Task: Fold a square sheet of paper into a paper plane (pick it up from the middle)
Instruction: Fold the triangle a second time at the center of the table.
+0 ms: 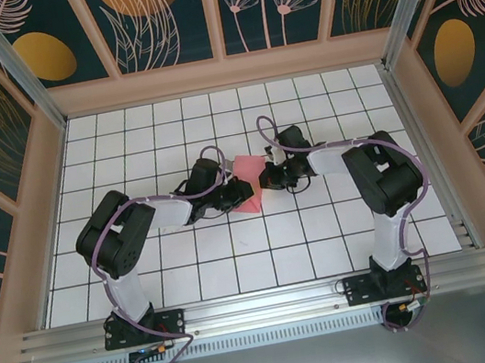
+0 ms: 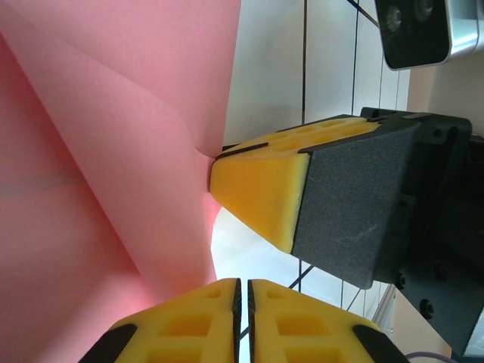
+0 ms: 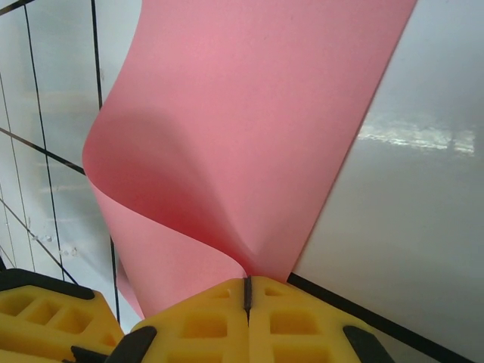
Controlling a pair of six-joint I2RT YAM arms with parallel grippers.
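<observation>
Pinching the square sheet of paper (image 1: 248, 183) over the middle of the white gridded board (image 1: 327, 242), the right arm held it raised and bowed, probably to bring one edge over for a first fold; the right gripper (image 3: 247, 287) had its yellow pads pressed together on the sheet's edge; the left gripper (image 2: 242, 293), slightly open, was just beside it, not gripping the paper; whether the lower corner touched the board was unclear; dark floral wall panels (image 1: 159, 18) enclosed three sides; an aluminium rail (image 1: 263, 304) ran along the near edge.
</observation>
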